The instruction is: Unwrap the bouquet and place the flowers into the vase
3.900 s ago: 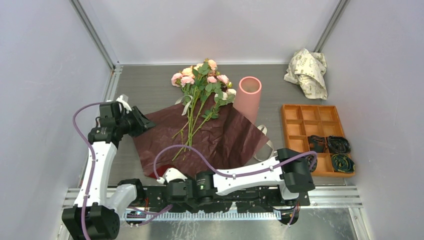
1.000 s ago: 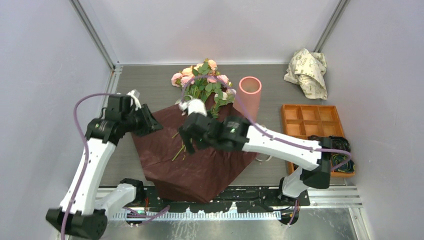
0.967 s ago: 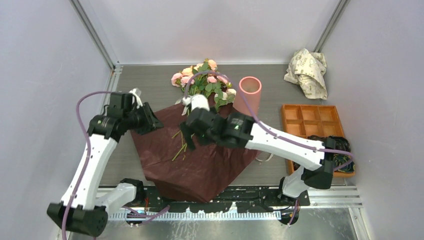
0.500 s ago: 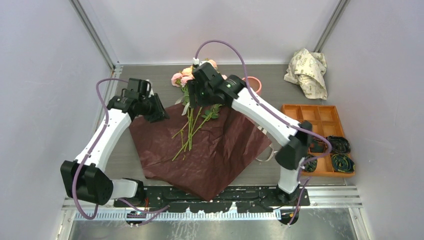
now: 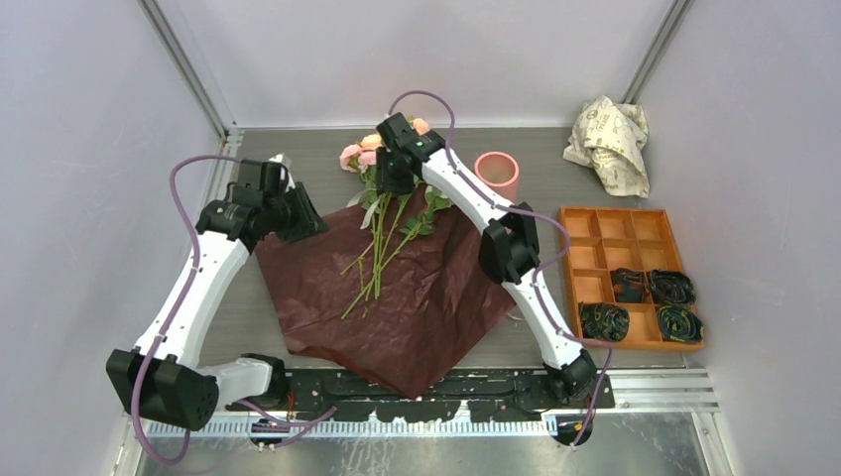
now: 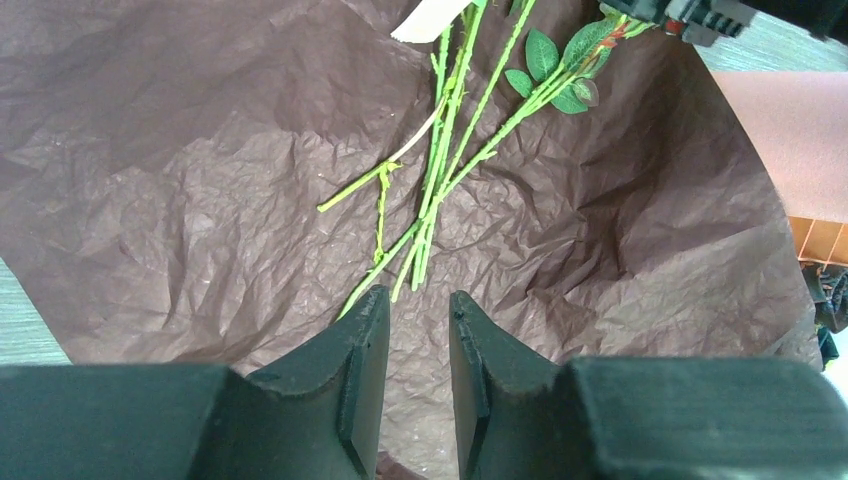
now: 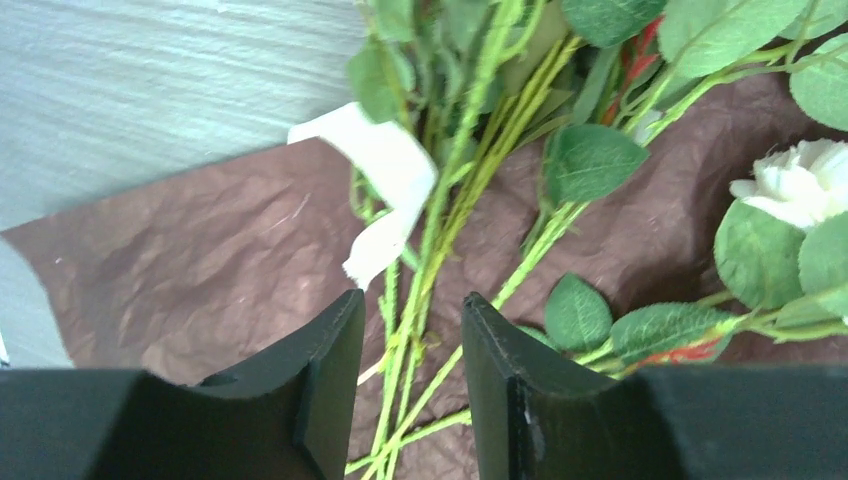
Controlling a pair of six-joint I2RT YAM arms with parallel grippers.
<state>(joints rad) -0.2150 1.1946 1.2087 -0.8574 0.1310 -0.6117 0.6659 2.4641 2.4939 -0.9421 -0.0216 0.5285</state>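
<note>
As the flowers (image 5: pixel 380 223) are laid on the paper (image 5: pixel 426 297) toward 12 o'clock, with stems (image 7: pixel 440 230) between the part-open right tool (image 7: pixel 412 330) (left tool (image 6: pixel 412 335) narrow, empty), loose stems may be missed and dropped.

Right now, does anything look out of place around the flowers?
A cream ribbon strip looks caught among the flowers' stems, just ahead of the right gripper, so it could get grabbed too. The vase stands upright; nothing spilled.

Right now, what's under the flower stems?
The stems lie on the opened dark red paper, which is spread on the table. The blooms reach past its far edge. Whatever is beneath the paper is covered.
</note>
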